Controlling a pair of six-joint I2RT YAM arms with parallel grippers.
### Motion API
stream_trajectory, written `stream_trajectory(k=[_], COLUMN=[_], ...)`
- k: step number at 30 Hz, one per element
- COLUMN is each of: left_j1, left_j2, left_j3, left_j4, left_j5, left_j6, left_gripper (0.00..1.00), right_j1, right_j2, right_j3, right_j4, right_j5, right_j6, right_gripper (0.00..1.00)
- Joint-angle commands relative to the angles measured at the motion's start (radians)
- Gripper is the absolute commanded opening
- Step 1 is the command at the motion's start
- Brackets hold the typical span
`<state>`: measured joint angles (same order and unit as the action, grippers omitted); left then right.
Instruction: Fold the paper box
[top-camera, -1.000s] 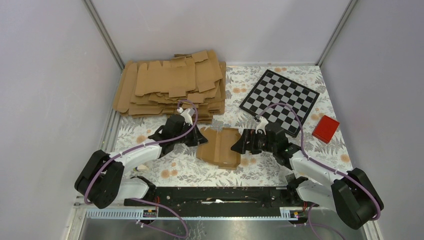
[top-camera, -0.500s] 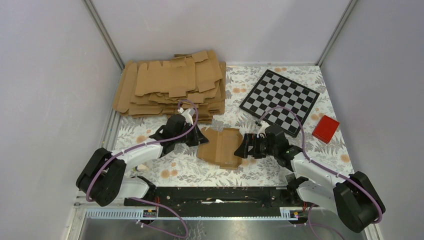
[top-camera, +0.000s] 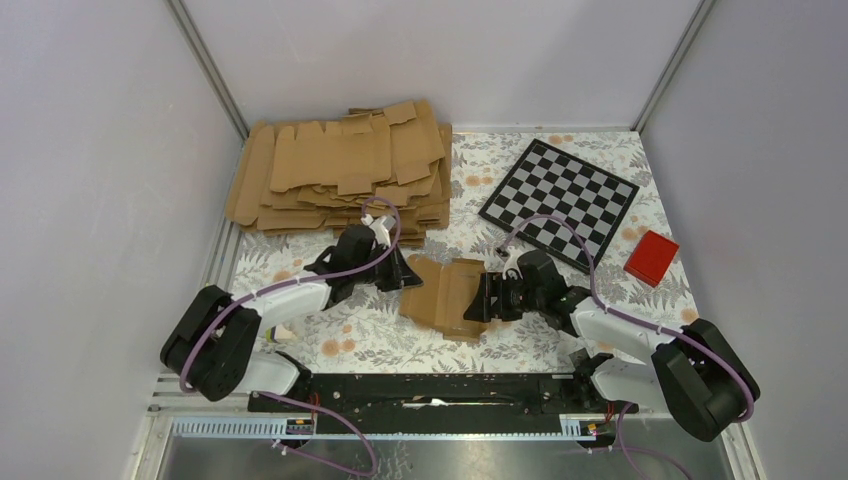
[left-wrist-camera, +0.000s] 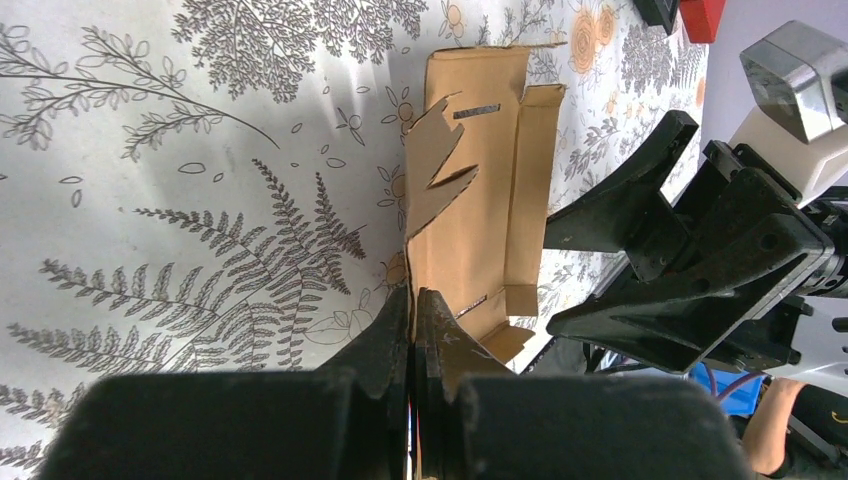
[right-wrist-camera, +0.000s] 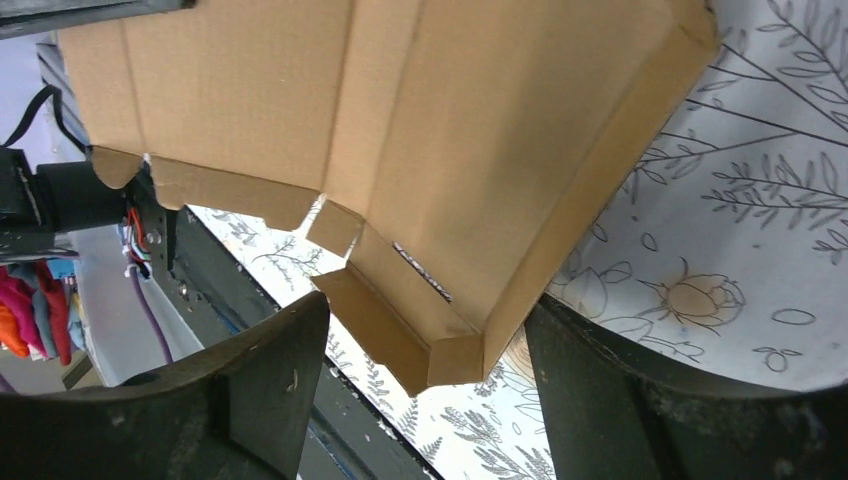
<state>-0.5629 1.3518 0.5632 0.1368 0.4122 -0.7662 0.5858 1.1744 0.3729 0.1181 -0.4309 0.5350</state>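
Note:
The paper box (top-camera: 447, 295) is a brown cardboard blank with flaps, lying mid-table between the two grippers, its left panel bent upward. My left gripper (top-camera: 405, 280) is shut on the box's left edge; in the left wrist view the jaws (left-wrist-camera: 413, 300) pinch the cardboard sheet (left-wrist-camera: 480, 200). My right gripper (top-camera: 487, 298) is open at the box's right side. In the right wrist view its fingers (right-wrist-camera: 260, 380) straddle the raised folded edge and corner flap of the box (right-wrist-camera: 400, 130) without closing on it. The right gripper also shows in the left wrist view (left-wrist-camera: 690, 270).
A big pile of flat brown blanks (top-camera: 340, 170) lies at the back left. A checkerboard (top-camera: 560, 200) lies at the back right, with a small red block (top-camera: 651, 257) beside it. A black rail (top-camera: 430, 390) runs along the near edge. Walls enclose the table.
My right gripper has moved down at the box's right side, and the box's left panel is still bent up. My left gripper keeps its hold and has shifted slightly right.

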Motion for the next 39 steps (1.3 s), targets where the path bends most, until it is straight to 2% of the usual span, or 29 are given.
stream_trajectory(k=[1,7,17,22,31,39], left_j1=[-0.002,-0.002,-0.002,-0.002,-0.003,-0.003], left_j2=[0.03,0.053,0.093,0.117,0.153,0.154], left_j3=[0.056,0.063,0.098,0.127,0.148,0.158], left_j4=[0.078,0.125,0.116,0.1,0.122,0.122], left_j5=[0.078,0.119,0.16,0.189,0.252,0.254], left_j6=[-0.022,-0.053,-0.044,-0.049,-0.084,-0.085], left_gripper=[0.0,0.0,0.0,0.0,0.0,0.0], right_j1=[0.018,0.021,0.023,0.027,0.07,0.127], right_j2=[-0.01,0.019,0.007,-0.004,0.014,0.022], right_j3=[0.047,0.059,0.055,0.043,0.072,0.085], right_j4=[0.046,0.046,0.001,0.011,-0.042,-0.062], right_j5=[-0.052,-0.099,-0.179,-0.236,-0.126,-0.036], right_j6=[0.01,0.011,-0.076,-0.103,-0.139,-0.156], right_gripper=[0.77,0.73,0.97,1.0,1.0,1.0])
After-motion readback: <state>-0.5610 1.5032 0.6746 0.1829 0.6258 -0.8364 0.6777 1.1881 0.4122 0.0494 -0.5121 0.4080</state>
